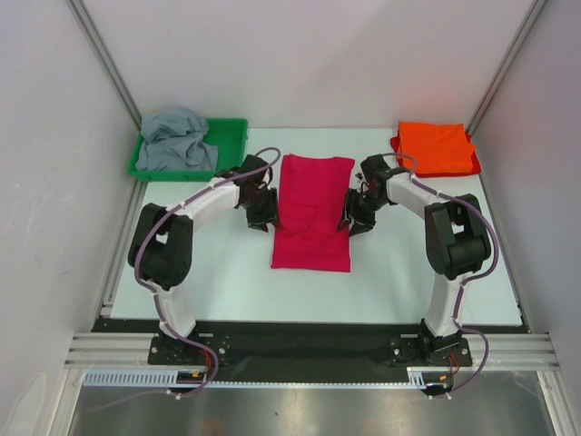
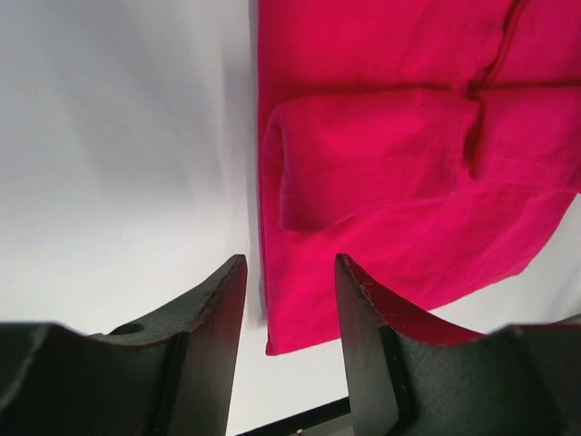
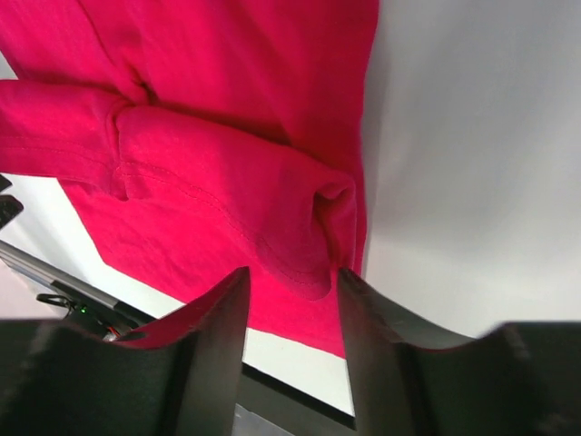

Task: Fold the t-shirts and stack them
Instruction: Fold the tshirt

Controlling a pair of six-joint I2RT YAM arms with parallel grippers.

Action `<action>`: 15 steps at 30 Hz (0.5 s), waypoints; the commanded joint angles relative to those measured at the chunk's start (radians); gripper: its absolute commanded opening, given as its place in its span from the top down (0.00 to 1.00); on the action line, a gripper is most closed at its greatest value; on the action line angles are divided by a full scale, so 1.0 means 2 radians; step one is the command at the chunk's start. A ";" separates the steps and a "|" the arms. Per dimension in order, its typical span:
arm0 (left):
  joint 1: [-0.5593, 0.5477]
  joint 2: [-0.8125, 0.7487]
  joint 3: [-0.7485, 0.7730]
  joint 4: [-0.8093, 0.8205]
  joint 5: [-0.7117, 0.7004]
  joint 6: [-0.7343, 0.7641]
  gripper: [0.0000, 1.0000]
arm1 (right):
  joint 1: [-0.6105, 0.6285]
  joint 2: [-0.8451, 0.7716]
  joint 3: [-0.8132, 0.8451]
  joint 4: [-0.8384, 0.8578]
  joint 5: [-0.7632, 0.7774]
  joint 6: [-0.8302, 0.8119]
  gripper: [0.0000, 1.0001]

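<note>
Top view: crimson-pink shirt (image 1: 313, 213) lay centre frame, my left gripper (image 1: 260, 211) and right gripper (image 1: 357, 218) flanking it. Orange shirt (image 1: 436, 148) sat folded upper right, grey shirt (image 1: 177, 141) heaped in the green tray (image 1: 231, 127). Fingertips were hidden under my wrists.

Left wrist view: jaws apart, empty. A shallow pinch might take one layer only (fold slides open).

Right wrist view: jaws apart at the sleeve fold; contact unclear. An uneven lift could skew it.
</note>
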 commanded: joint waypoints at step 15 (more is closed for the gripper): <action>0.003 0.041 0.038 0.021 -0.001 -0.010 0.56 | 0.006 0.024 0.035 0.013 -0.006 0.012 0.68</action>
